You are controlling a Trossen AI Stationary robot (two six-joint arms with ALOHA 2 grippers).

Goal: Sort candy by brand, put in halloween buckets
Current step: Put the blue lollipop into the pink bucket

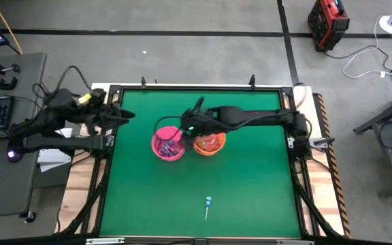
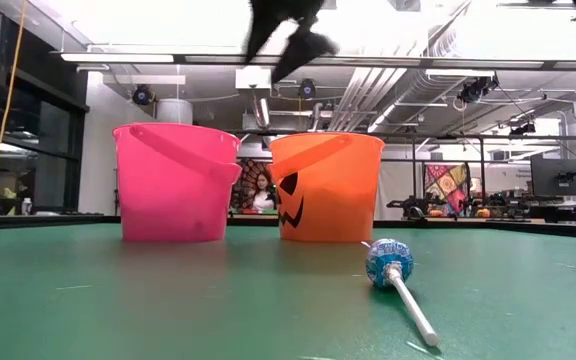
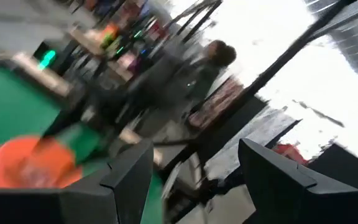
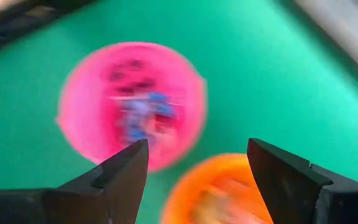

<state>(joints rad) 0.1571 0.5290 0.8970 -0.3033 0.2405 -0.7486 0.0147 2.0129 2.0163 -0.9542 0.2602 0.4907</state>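
**Two buckets mid-desk, one lollipop off on its own**

Green felt covers the desk (image 1: 250, 190), with grey floor all round it and an open workshop-type room behind, ceiling lights and pipes overhead. Someone is sitting way back in that room, visible in the gap between the buckets from table height.

Pink bucket (image 1: 168, 144) and orange bucket (image 1: 209, 142) stand upright right next to each other around the middle of the desk, pink one toward the left arm's side. Orange one has a dark jack-o'-lantern face on it. Looking down from above, the pink one has blue-ish candy (image 1: 169, 145) in it and the orange one has reddish pieces (image 1: 210, 141), too small to make out more.

One blue-headed lollipop (image 1: 208, 205) lies flat on the felt near the front edge, well apart from both buckets, stick pointing toward the front.

Right tool (image 1: 186, 127) hangs above the buckets, roughly over the gap between them, fingers spread wide with nothing between them. Left tool (image 1: 128, 114) sits back at the left edge of the desk, fingers also spread and empty.
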